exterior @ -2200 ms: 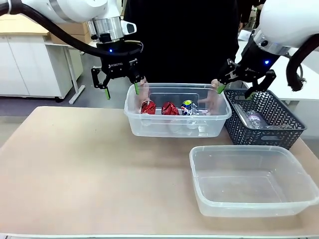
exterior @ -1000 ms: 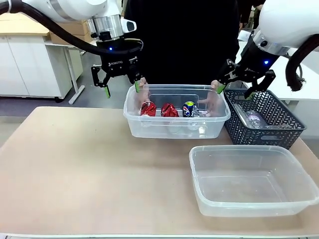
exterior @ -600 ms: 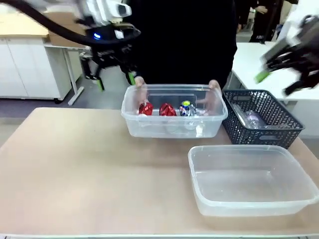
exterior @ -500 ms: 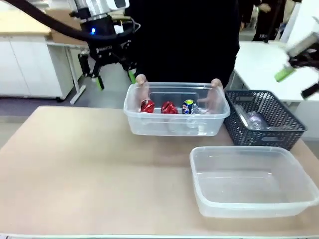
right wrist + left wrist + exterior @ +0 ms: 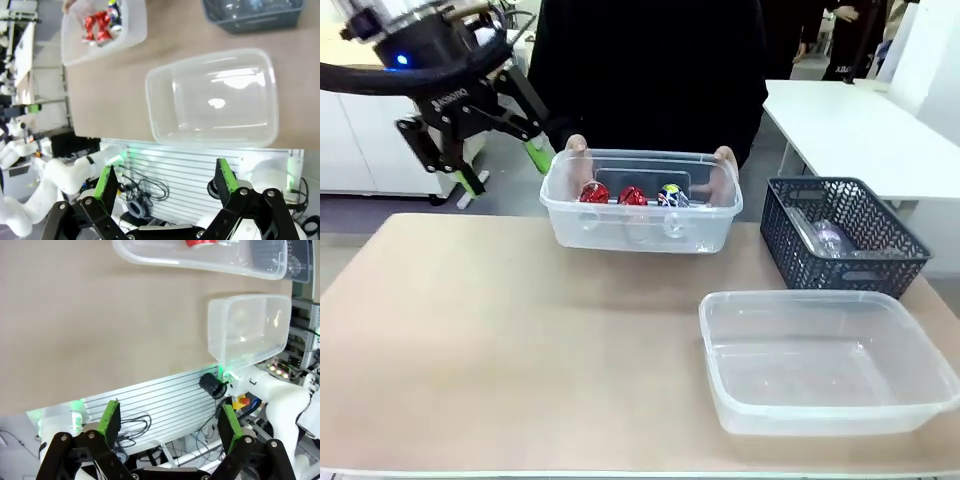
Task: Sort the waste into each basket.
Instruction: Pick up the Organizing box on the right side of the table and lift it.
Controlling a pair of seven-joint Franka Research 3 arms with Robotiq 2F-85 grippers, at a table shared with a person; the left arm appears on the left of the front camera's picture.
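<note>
A person's hands (image 5: 573, 152) hold a clear tub (image 5: 620, 232) at the table's far edge; two red cans (image 5: 592, 192) and a blue can (image 5: 670, 194) lie in it. A clear bottle (image 5: 830, 238) lies in the dark grey lattice basket (image 5: 840, 270) at the right. My left gripper (image 5: 505, 170) hangs open to the left of the held tub, above the table's far left. In the left wrist view the left gripper (image 5: 167, 420) is open and empty. High over the table, my right gripper (image 5: 165, 181) is open and empty; below it are the cans (image 5: 97, 25) and the basket (image 5: 250, 22).
An empty clear tub (image 5: 820, 415) stands at the front right, also seen as the empty tub (image 5: 215, 100) from above and the empty tub (image 5: 250, 330) in the left wrist view. A white table (image 5: 850, 120) stands behind on the right. The left half of the tabletop (image 5: 470, 330) is bare.
Both arms pulled away from the tub: the left went up and left, the right rose out of the front view. The person shifted the tub with cans leftward.
</note>
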